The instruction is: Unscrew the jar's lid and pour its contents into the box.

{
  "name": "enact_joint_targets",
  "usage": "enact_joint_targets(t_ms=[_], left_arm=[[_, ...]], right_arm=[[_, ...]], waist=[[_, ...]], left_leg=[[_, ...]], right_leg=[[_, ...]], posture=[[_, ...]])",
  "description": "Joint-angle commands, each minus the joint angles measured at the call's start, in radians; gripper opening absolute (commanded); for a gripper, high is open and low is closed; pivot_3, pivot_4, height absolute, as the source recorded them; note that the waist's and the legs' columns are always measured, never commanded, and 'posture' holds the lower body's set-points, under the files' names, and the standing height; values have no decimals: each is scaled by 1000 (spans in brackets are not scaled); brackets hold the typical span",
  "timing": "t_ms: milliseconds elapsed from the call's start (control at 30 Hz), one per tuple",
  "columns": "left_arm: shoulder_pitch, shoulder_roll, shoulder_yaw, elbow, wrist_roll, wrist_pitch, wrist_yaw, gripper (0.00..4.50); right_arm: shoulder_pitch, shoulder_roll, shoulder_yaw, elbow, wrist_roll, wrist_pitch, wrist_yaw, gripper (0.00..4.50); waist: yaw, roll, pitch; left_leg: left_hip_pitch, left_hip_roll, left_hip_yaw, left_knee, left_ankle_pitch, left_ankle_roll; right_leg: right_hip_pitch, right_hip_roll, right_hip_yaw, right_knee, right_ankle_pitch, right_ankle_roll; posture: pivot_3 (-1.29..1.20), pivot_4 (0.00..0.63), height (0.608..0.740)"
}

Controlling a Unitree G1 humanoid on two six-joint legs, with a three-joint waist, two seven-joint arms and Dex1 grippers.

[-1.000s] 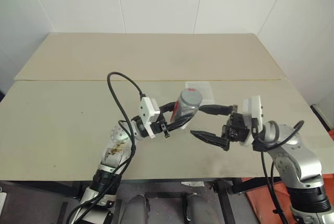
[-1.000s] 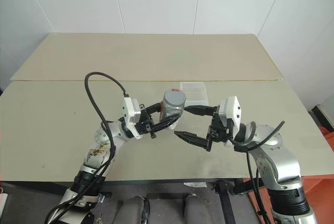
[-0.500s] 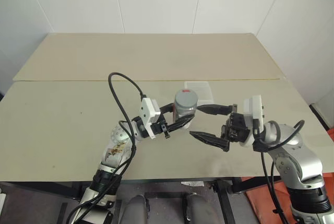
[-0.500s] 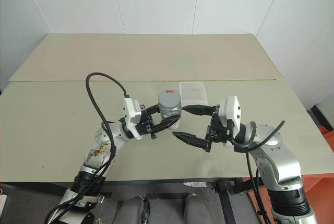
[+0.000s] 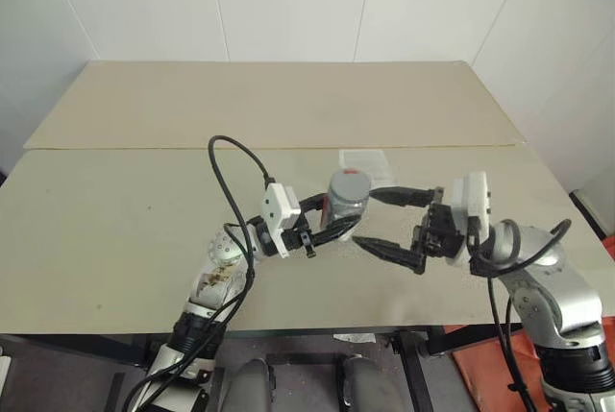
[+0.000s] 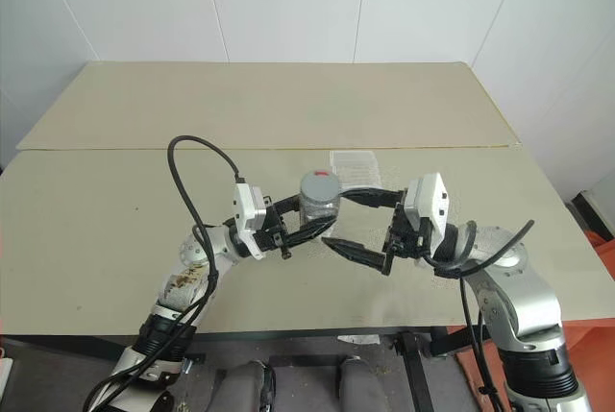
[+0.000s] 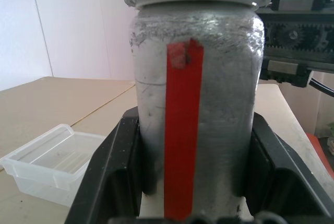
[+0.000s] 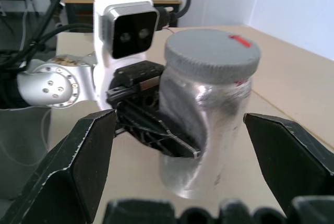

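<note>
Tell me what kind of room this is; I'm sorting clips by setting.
Probably a lab or test room, not a home: a bare beige table against plain white panelled walls, with only a jar and a clear plastic box as props.

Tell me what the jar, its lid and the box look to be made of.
Jar: likely clear plastic or glass; glossy wall, grey contents showing through, and a red strip down the side. Which of the two, the look leaves open.
Lid: probably matt grey plastic, with a ribbed edge and a small red mark on top.
Box: thin, clear, colourless plastic; the table shows through its flat walls.
</note>
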Motion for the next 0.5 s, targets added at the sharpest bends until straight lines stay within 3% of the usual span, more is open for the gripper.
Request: enact_joint_targets(t_ms=[33,267,500], left_arm=[[-16,-8,1,2,3,-25,6,2066],[-23,-12,-1,20,5,-38,3,2066],[-33,-21,-5,41,-5,-57,-21,2066]], right_arm=[[-31,-23,-57,-60,14,23,-55,4500],[-78,-25,-52,-85,37,45,-96,4500],[-181,30,39,-35,10,36,-86,4500]], waist=[[0,0,0],[-1,0,0],[-2,0,0]], left_leg=[[0,0,0,0,0,0],[0,0,0,0,0,0],[0,0,0,0,0,0]], right_leg=[[0,0,0,0,0,0],[0,0,0,0,0,0],[0,0,0,0,0,0]], posture=[[0,150,740],[0,150,740],[0,150,740]])
